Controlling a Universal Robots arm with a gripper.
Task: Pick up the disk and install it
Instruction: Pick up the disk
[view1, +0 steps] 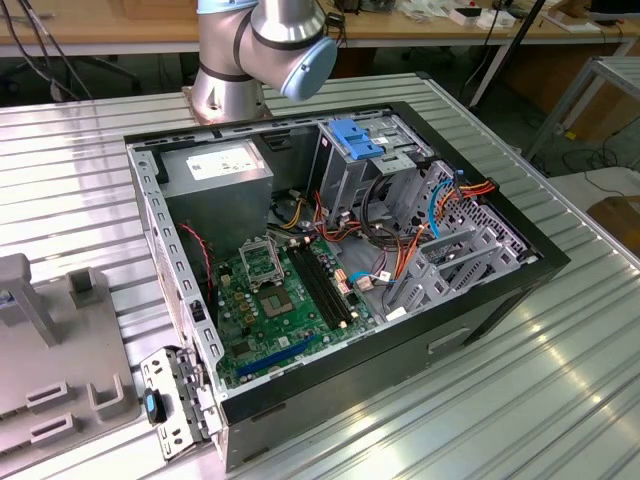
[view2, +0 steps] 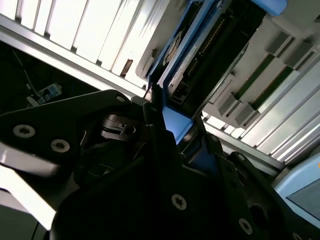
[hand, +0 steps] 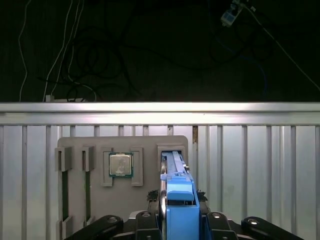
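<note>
At the wrist, in both wrist views, we logged the gripper (hand: 178, 199) clenched on the disk (hand: 174, 165), with a black finger on each side of its light-blue rail. The disk stood on edge, reaching into a slot along one side edge of the grey tray (hand: 80, 200); whether it rested there we could not tell. One pocket over, a processor chip (hand: 120, 164) lay flat. The tray sat close to an edge of the ribbed tabletop (hand: 260, 170). Further off, in the exterior view, an open computer case (view1: 480, 300) occupied the tabletop's middle, with the arm's base (view1: 225, 85) behind it.
</note>
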